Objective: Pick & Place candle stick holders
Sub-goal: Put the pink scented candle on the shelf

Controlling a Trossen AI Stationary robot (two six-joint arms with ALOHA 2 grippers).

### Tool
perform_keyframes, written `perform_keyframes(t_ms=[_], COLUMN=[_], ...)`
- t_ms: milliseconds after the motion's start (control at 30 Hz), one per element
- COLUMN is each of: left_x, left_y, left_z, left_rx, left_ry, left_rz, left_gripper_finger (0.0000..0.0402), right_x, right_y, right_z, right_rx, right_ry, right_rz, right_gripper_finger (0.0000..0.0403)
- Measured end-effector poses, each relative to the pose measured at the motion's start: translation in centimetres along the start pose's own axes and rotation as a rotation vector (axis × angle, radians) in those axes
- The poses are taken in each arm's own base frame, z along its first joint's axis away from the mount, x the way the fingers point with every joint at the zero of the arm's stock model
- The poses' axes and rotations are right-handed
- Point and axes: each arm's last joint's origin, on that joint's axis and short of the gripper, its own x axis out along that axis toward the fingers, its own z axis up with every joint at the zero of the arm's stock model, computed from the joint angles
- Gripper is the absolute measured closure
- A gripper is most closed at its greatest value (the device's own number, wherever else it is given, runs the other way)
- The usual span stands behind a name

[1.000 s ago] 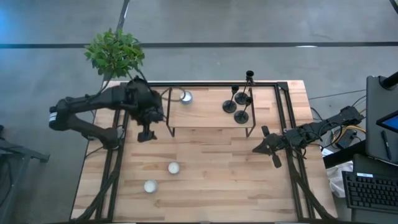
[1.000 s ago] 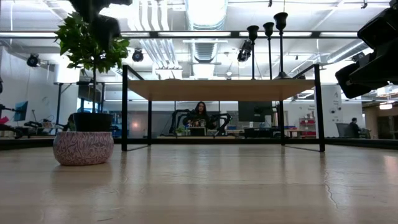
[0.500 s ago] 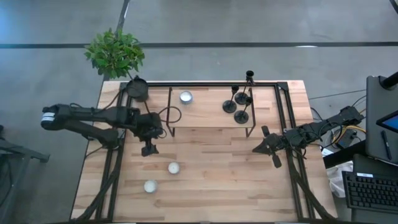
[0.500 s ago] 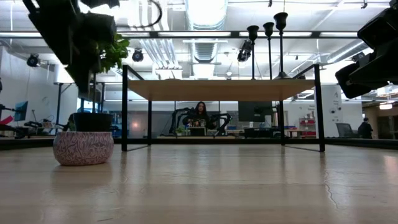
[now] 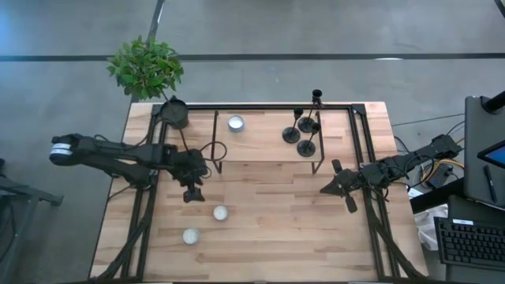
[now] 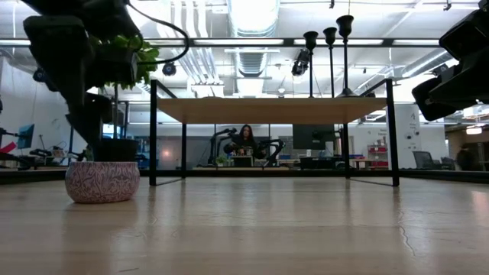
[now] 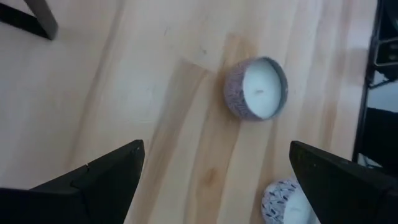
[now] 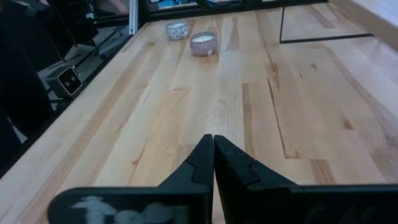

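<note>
Three matte black candle stick holders [image 5: 304, 134] stand on their round bases on the right part of a raised wooden shelf [image 5: 264, 146]; their stems and tops show in the low view [image 6: 330, 61]. My left gripper [image 5: 192, 194] is open and empty over the table near the shelf's left leg. In its wrist view [image 7: 216, 149] a small patterned candle cup [image 7: 256, 96] lies ahead between the spread fingers. My right gripper [image 5: 327, 189] is shut and empty at the table's right, a short way from the holders; it also shows in the right wrist view [image 8: 214, 142].
Two candle cups [image 5: 220, 213] [image 5: 190, 236] sit on the table near the left gripper, and a third [image 5: 236, 123] sits on the shelf. A black pot [image 5: 174, 113] with a green plant [image 5: 146, 67] is at the far left corner. Black frame rails run along both table sides.
My left gripper has come away from the black pot at the far left, moving toward the table's near edge and down, and now hangs short of the candle cups. The pot, covered by the arm before, shows now. My right arm has kept still.
</note>
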Motion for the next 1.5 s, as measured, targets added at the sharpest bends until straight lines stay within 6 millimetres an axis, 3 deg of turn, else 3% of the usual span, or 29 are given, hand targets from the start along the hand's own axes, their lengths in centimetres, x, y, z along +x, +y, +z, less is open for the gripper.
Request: perform_keyframes(t_ms=[300, 600, 900, 1233, 1500], left_x=[0.4, 0.3, 0.2, 2.7, 3.4], left_y=[-1.0, -2.6, -4.6, -5.2, -6.8], left_z=[-1.0, -1.0, 0.1, 1.9, 3.8], left_rx=[0.1, 0.297, 0.425, 0.433, 0.493], left_ry=[0.122, 0.067, -0.008, 0.079, 0.091], left_rz=[-0.161, -0.046, 0.045, 0.121, 0.119], left_gripper_finger=[0.0002, 0.0002, 0.0002, 0.0003, 0.0003], right_x=[0.0, 0.0, 0.0, 0.0, 0.0], right_y=[0.0, 0.0, 0.0, 0.0, 0.0], right_z=[0.0, 0.0, 0.0, 0.0, 0.0], right_rx=[0.0, 0.0, 0.0, 0.0, 0.0], right_ry=[-0.001, -0.001, -0.001, 0.0, -0.001], right_rz=[0.0, 0.0, 0.0, 0.0, 0.0], right_gripper_finger=[0.0394, 0.0394, 0.0394, 0.0394, 0.0394])
